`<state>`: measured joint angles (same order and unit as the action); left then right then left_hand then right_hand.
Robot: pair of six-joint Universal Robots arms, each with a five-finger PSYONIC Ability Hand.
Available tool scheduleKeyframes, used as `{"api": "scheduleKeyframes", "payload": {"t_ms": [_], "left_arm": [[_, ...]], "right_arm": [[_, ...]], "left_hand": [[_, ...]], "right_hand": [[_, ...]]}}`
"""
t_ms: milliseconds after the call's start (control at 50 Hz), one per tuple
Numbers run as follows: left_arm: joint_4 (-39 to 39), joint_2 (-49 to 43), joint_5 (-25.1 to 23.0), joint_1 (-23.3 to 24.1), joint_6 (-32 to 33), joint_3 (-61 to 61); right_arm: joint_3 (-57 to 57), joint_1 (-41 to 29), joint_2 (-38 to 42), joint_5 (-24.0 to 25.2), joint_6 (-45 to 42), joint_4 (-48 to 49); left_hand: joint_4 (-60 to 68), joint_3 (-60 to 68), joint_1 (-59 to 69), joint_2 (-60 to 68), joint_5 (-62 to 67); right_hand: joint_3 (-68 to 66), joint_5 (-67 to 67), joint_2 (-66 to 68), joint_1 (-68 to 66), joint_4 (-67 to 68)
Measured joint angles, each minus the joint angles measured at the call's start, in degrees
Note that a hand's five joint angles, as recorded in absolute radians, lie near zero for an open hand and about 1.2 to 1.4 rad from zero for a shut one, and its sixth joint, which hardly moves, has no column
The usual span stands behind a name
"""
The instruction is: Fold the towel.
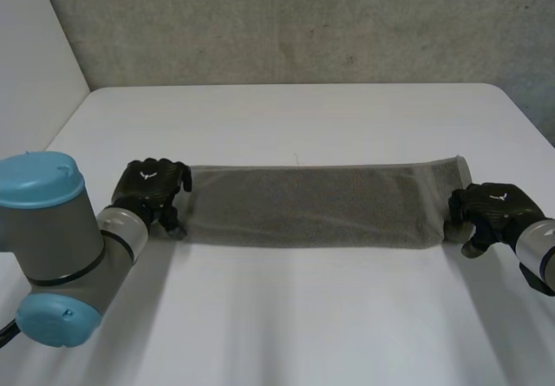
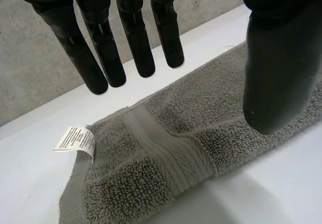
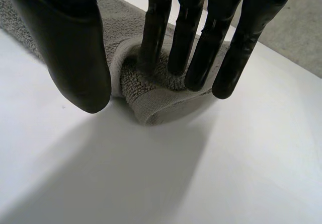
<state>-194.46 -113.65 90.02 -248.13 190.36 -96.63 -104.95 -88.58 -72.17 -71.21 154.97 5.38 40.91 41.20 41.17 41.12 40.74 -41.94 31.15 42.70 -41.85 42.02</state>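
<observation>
A long grey fluffy towel (image 1: 312,206) lies flat on the white table (image 1: 303,317); it is folded into a thin strip and runs from one side to the other, with a black hand at each end; a grey rough wall (image 1: 303,22) stands behind the table.

The left hand (image 1: 152,186) is at the left end of the towel; in the left wrist view its fingers (image 2: 136,48) are straight and spread out, held above that end of the towel (image 2: 166,158) and not curled round it; the thumb (image 2: 279,73) is well apart from them, over the fluffy part; so this hand is open and holds nothing; a small white label (image 2: 75,139) with tiny writing sticks out from the towel's corner, just past the fingertips; a smooth woven band runs across the towel near this end.

The right hand (image 1: 490,211) is at the right end of the towel; in the right wrist view its fingers (image 3: 191,48) are straight and their tips rest on top of the towel (image 3: 151,93), where the end is bunched up a bit and its edge curls over; the thumb (image 3: 75,48) stands apart, just beside the curled edge; I cannot tell if it touches the cloth; the fingers are not wrapped round anything.
</observation>
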Motion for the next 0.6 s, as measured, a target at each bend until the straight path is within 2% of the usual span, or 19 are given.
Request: {"api": "scheduleKeyframes", "payload": {"t_ms": [200, 600], "left_arm": [[0.6, 1.0, 0.0, -0.6, -1.2, -0.8], [0.6, 1.1, 0.0, -0.7, -1.2, -0.8]], "right_arm": [[-0.6, -0.1, -0.9, -0.5, -0.8, 2.0], [1.4, -0.6, 7.0, -1.9, -0.6, 6.7]], "left_hand": [[4.4, 3.9, 4.0, 4.1, 4.1], [4.4, 3.9, 4.0, 4.2, 4.1]], "right_hand": [[2.0, -3.3, -2.4, 2.7, -2.8], [3.9, -4.4, -3.4, 4.5, -4.4]]}}
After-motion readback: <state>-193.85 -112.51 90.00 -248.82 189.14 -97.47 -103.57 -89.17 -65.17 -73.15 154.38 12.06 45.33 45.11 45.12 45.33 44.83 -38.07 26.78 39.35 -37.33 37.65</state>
